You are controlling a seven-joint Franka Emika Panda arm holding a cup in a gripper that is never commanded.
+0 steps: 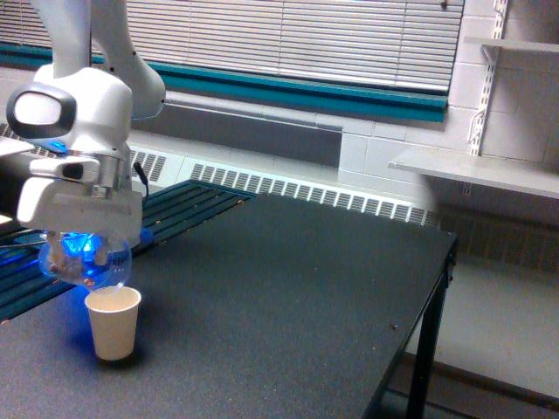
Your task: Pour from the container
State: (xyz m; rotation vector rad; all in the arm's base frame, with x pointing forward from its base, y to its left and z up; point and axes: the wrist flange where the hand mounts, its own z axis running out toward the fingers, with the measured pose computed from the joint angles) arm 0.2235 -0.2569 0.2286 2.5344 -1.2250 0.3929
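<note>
The container (85, 259) is a clear rounded plastic cup lit blue from within, with small pinkish-brown pieces showing inside. My gripper (83, 234) is shut on it under the white arm at the exterior view's left. The container is tipped over, its lower edge just above the rim of a small cream paper cup (113, 322). The paper cup stands upright on the dark table (288, 297). My fingers are mostly hidden behind the gripper body and the container.
The arm's base stands on a slatted blue-black surface (188, 205) behind the table. The table's right edge (437, 288) drops to the floor. A wall radiator and window blinds run along the back; a shelf (476, 170) juts out at the exterior view's right.
</note>
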